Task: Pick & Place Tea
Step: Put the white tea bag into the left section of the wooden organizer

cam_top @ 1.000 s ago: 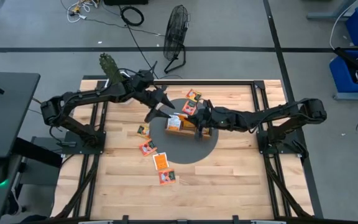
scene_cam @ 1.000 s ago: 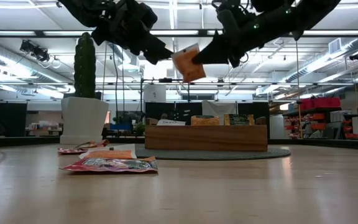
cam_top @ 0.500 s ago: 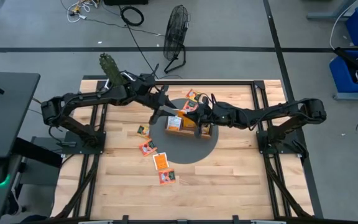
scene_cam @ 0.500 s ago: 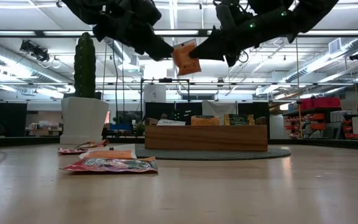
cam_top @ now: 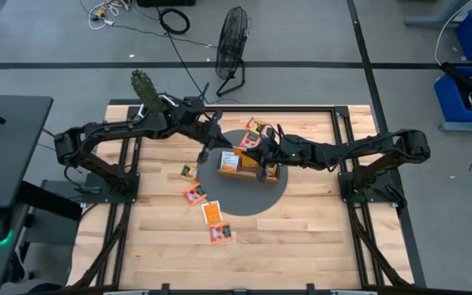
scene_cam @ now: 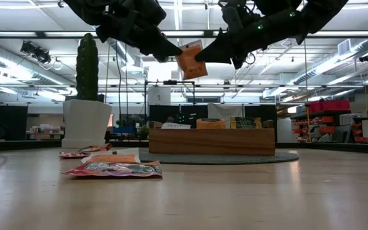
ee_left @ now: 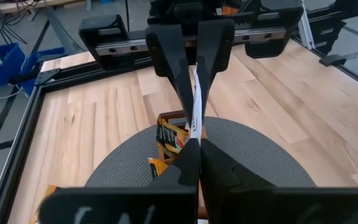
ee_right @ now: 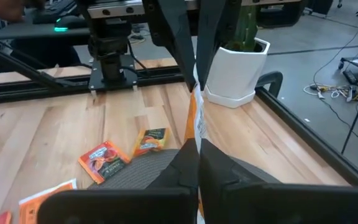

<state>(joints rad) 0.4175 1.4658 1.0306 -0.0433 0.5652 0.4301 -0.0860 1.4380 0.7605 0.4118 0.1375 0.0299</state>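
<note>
Gripping one orange tea sachet (scene_cam: 191,60) from both sides, high above the wooden tray (scene_cam: 211,141): left gripper (scene_cam: 168,53) pinching its 9 o'clock edge, right gripper (scene_cam: 204,55) pinching its 3 o'clock edge, fingers of both closed tight on it. Lying loose on the table (cam_top: 301,213) at 7 o'clock from the round mat (cam_top: 248,201): more sachets (cam_top: 211,213).

cactus (scene_cam: 87,61) in white pot (scene_cam: 85,122) | fan (cam_top: 233,41) on floor | grey mat (cam_top: 244,201)
</note>
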